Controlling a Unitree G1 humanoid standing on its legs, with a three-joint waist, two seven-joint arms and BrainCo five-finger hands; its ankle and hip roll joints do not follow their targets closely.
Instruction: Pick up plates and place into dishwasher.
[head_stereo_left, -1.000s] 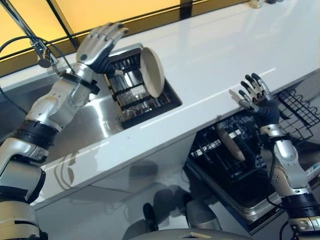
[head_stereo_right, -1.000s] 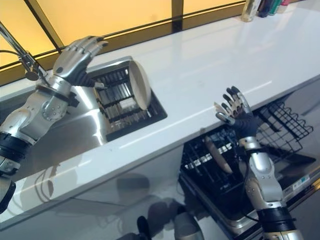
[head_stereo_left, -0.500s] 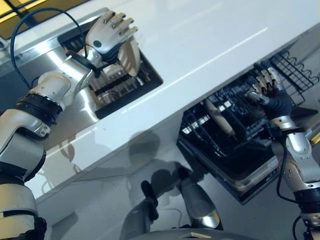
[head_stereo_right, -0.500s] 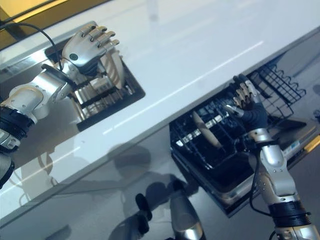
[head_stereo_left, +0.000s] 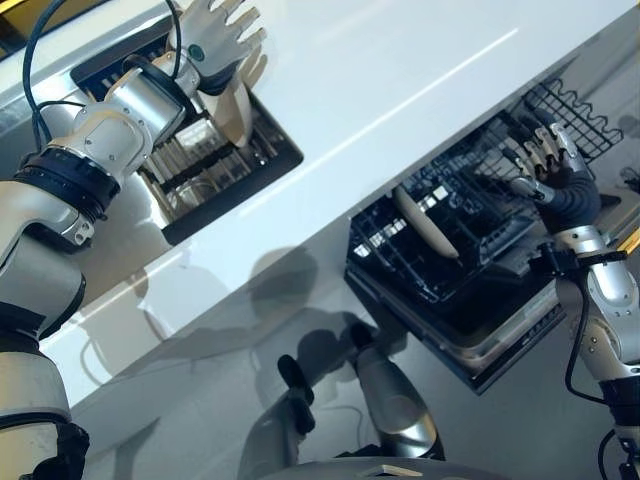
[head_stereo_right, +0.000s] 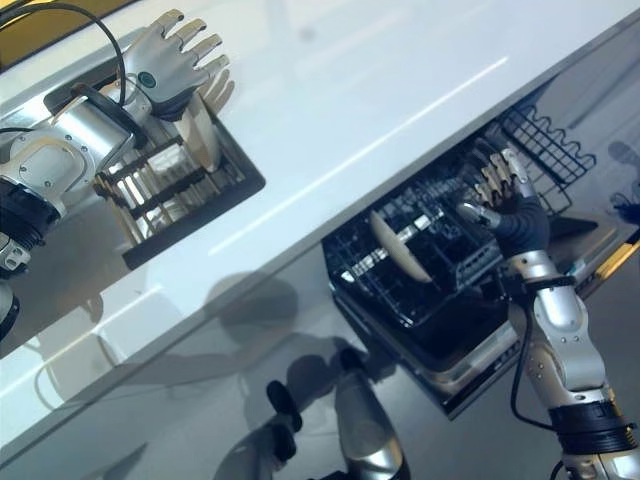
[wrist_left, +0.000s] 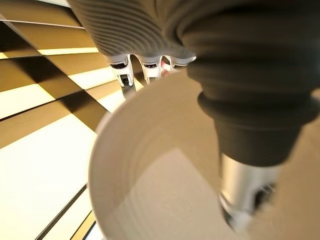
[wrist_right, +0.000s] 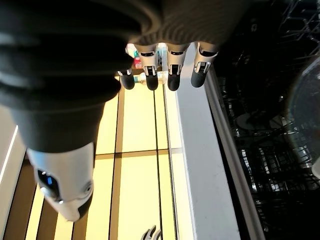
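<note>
A cream plate (head_stereo_left: 238, 108) stands on edge in the drying rack (head_stereo_left: 200, 165) set in the sink. My left hand (head_stereo_left: 215, 35) is right over its top rim with fingers straight and spread. In the left wrist view the plate (wrist_left: 150, 180) lies between the thumb (wrist_left: 250, 130) and the fingers (wrist_left: 135, 67), which reach past its rim. A second plate (head_stereo_left: 425, 220) leans in the pulled-out dishwasher rack (head_stereo_left: 470, 260). My right hand (head_stereo_left: 558, 185) hovers open over that rack's right side and holds nothing; its fingers (wrist_right: 172, 75) hang relaxed.
The white counter (head_stereo_left: 400, 80) runs between the sink and the dishwasher below its front edge. A black wire basket (head_stereo_left: 570, 115) sticks out at the far right, behind my right hand. Glossy cabinet fronts lie below the counter.
The camera has shifted. My left hand has come down from above the drying rack onto the plate's rim. My right hand has moved from the counter's edge to over the dishwasher rack.
</note>
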